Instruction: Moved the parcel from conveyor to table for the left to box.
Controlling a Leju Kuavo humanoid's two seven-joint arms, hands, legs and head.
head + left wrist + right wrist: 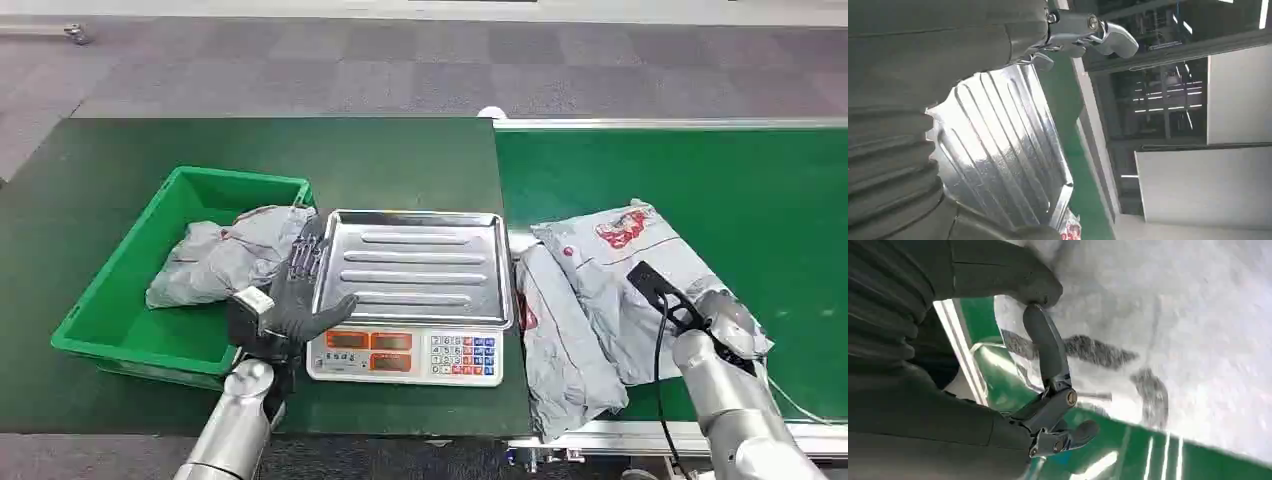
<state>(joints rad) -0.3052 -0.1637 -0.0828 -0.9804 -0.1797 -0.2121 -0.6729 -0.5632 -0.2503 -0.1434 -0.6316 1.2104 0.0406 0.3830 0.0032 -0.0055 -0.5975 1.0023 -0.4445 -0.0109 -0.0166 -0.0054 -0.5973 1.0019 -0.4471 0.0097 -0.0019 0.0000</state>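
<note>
Two grey parcels lie side by side on the green conveyor [700, 170]. One bears a red print [620, 250]; the other [565, 340] lies nearer the scale. My right hand [725, 320] is over the printed parcel's near end. In the right wrist view its fingers [1048, 355] are spread above the grey parcel [1173, 315] and hold nothing. My left hand [300, 290] rests open at the left edge of the silver scale tray [420, 265], beside the green box [100, 300]. A crumpled grey parcel [225, 255] lies inside that box.
The scale [405, 355], with orange displays and a keypad, stands on the dark green table [300, 150] between box and conveyor. The left wrist view looks along the ribbed tray [998, 150] past my left hand's fingers [1088, 32]. Grey carpet floor lies beyond.
</note>
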